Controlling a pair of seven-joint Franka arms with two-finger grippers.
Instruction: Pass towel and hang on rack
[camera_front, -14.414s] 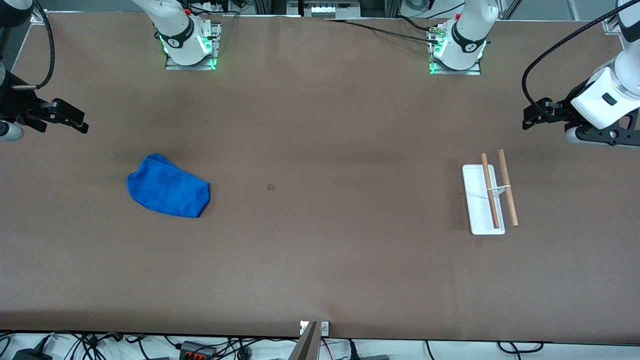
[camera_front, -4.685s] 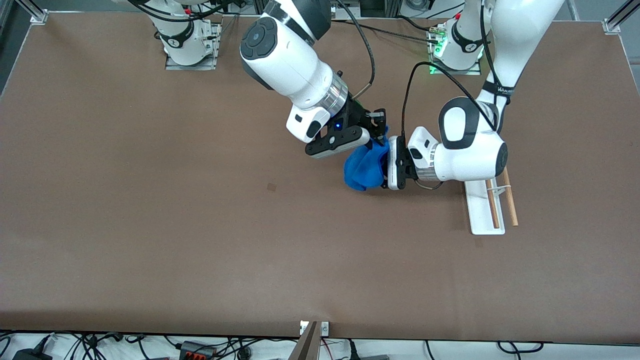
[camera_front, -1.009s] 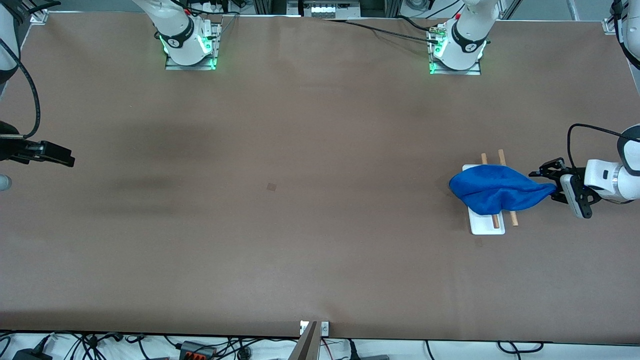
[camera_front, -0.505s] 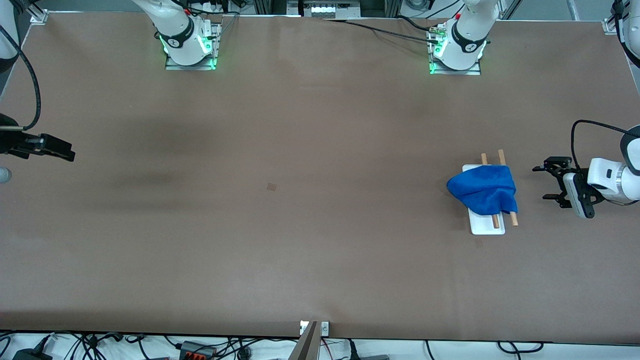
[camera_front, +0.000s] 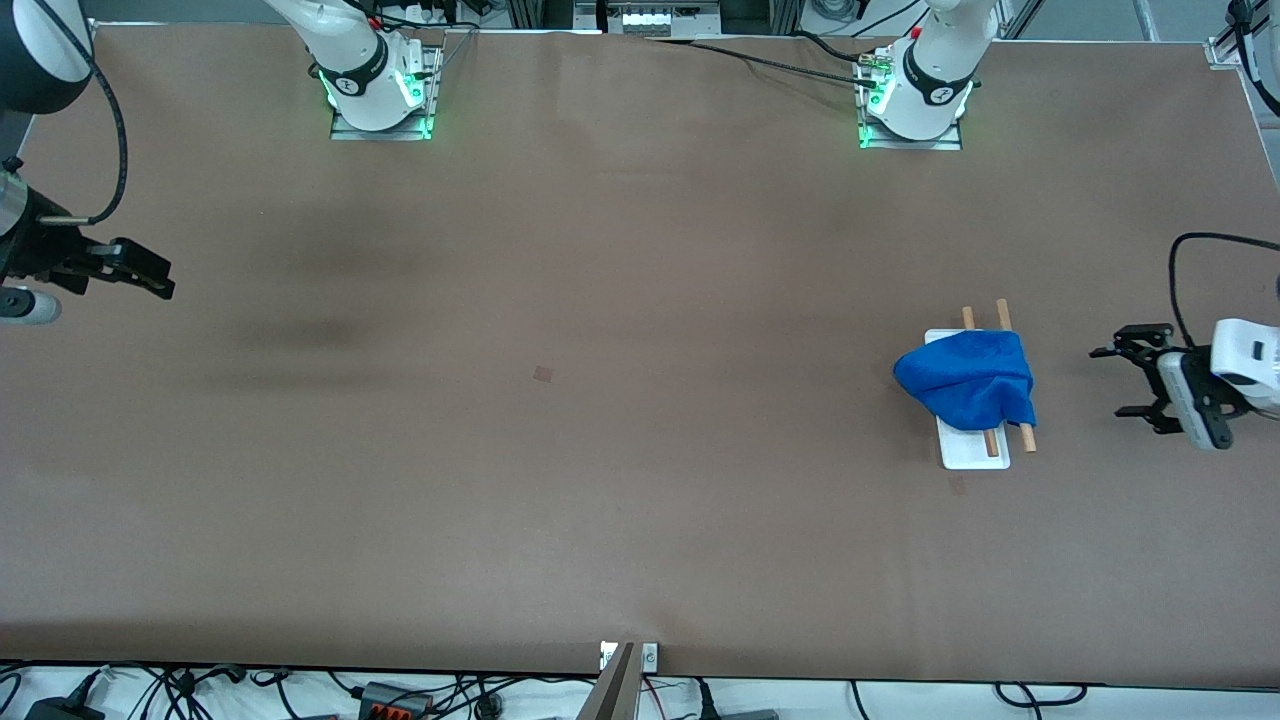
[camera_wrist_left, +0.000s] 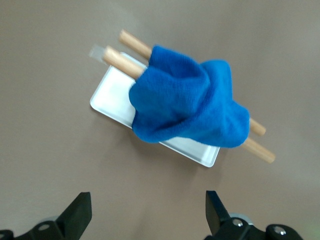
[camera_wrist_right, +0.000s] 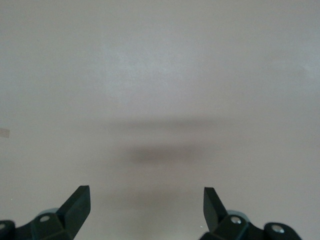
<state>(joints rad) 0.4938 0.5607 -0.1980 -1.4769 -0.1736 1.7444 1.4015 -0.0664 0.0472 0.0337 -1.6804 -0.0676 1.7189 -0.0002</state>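
Two wide-open, empty end effectors, left beside towel-draped rack, right waiting.

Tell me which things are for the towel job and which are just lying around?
For the job:
- towel, draped over the rack
- rack, toward the left arm's end of the table
- left pincer, open, beside the rack
- right pincer, open, waiting at the right arm's end

Just lying around:
- nothing else visible on the table
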